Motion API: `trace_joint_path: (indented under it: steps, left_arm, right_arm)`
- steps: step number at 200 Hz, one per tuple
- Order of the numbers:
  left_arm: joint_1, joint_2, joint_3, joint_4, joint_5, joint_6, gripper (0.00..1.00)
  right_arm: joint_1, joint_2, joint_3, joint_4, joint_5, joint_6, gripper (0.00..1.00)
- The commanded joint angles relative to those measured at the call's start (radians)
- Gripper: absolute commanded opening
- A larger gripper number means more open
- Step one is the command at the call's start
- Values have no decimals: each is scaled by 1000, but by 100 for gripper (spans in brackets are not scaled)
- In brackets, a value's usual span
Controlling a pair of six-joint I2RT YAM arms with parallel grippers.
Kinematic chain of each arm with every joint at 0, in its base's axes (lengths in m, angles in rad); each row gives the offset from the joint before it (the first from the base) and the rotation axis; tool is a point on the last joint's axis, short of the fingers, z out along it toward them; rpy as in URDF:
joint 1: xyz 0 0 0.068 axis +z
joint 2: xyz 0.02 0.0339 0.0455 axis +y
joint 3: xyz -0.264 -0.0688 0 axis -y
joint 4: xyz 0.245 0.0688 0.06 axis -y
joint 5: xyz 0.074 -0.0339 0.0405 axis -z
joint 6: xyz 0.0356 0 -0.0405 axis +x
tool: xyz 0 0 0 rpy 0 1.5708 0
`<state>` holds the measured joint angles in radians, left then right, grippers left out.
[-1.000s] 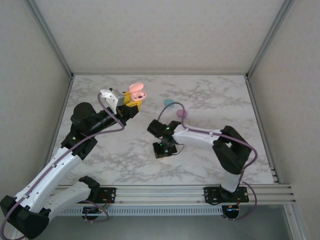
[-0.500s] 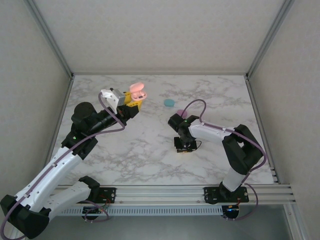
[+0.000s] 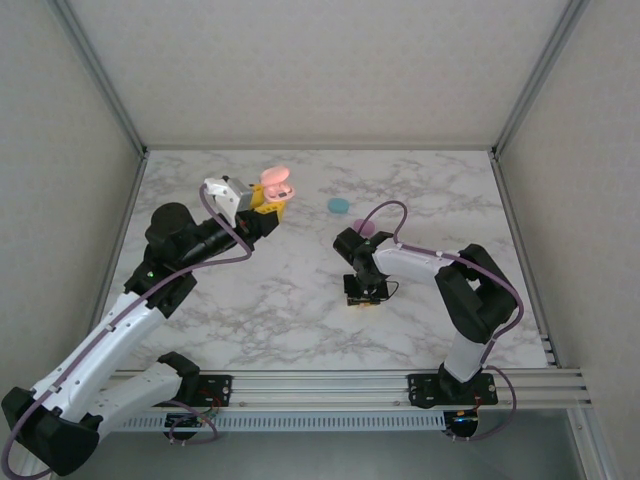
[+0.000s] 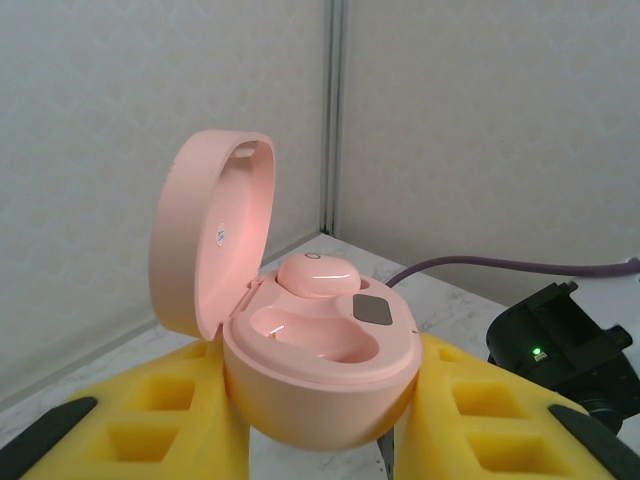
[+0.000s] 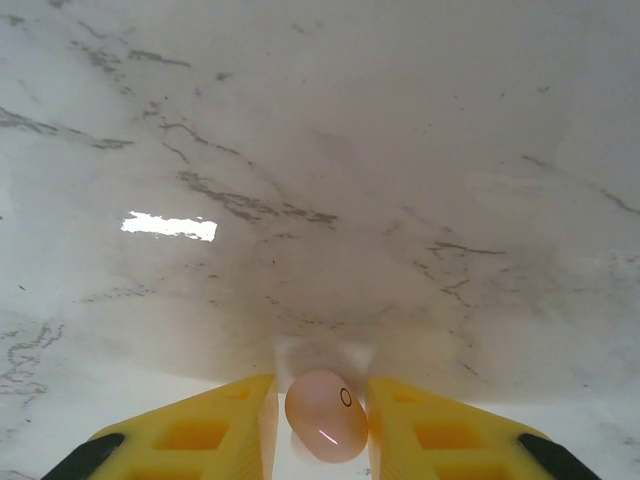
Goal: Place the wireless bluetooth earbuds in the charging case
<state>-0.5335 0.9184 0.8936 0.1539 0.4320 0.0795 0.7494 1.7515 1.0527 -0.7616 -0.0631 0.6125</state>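
Note:
My left gripper [image 3: 270,202] is raised over the far left of the table and shut on a pink charging case [image 4: 320,380] with its lid open. One pink earbud [image 4: 315,275] sits in the far socket; the near socket is empty. In the top view the case [image 3: 274,183] shows pink above the yellow fingers. My right gripper [image 3: 366,293] points down at the marble near the table's middle. A second pink earbud [image 5: 327,415] lies on the table between its yellow fingers [image 5: 220,425], which flank it closely with a thin gap on the left.
A shut teal case [image 3: 339,205] lies on the marble table [image 3: 250,310] at the back centre. A purple case [image 3: 364,228] lies just behind the right arm's wrist. The right arm's dark body [image 4: 560,345] shows past the pink case. Metal-framed walls close in three sides.
The right arm swung to the right across the table's middle and lowered over the pink earbud, and its jaws have widened a little. The left arm and case stayed put.

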Motion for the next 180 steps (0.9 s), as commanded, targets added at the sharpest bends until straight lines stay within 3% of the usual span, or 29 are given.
trace_joint_path:
  steps: [1, 180]
  left_arm:
    - [-8, 2, 38, 7, 6, 12, 22]
    - [-8, 14, 39, 14, 14, 4, 22]
  right_arm:
    - [2, -1, 23, 4, -20, -9, 30]
    - [2, -35, 30, 13, -119, -3, 33]
